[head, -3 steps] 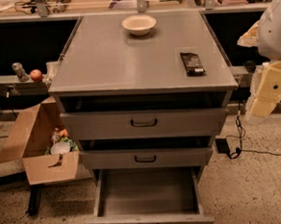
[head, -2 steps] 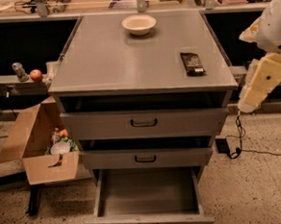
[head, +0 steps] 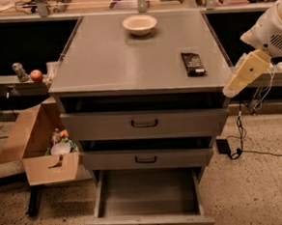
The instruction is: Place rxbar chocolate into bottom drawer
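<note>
Gripper (head: pixel 236 82) is at right edge of frame, just off the cabinet top (head: pixel 113 58) corner, near the bar but not on it; it's spread, not pressed together. Best approach imo: swing left over rxbar chocolate (head: pixel 193 63), centre-right of frame, & pinch across its narrow width. Bar's flat, dark wrapper w/ faint pale print; bottom drawer (head: pixel 115 224) stands open at lower centre.

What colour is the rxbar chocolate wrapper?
The rxbar chocolate is dark brown-black, camera view; the gripper hovers beside the cabinet.

smooth plastic hand (head: pixel 233 84) beside matt metal cabinet (head: pixel 123 62)
</note>
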Robot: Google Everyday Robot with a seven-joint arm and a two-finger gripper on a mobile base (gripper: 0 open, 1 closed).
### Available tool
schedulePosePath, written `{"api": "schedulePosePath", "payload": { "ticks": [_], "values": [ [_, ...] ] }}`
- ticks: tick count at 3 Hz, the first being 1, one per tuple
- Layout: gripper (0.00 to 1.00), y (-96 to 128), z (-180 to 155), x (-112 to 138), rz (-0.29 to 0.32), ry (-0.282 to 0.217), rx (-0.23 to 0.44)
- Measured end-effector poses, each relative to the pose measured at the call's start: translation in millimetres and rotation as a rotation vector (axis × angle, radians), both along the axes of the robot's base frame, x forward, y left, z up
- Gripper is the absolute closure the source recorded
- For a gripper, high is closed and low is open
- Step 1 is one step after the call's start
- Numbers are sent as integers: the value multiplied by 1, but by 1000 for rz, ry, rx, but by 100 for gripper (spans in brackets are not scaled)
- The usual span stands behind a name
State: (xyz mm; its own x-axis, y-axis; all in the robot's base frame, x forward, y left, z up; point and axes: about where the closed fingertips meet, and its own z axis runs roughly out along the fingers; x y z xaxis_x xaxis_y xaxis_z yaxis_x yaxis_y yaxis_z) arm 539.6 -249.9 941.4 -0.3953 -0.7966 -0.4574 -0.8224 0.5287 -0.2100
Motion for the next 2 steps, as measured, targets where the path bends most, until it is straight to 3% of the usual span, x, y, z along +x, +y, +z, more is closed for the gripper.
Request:
{"api": "schedulePosePath", "payload": {
  "ticks": [1,2],
  "values": [
    [0,0,0,0,0,0,0],
    [0,-2,-4,27,-27,-22,41]
  ]
}}
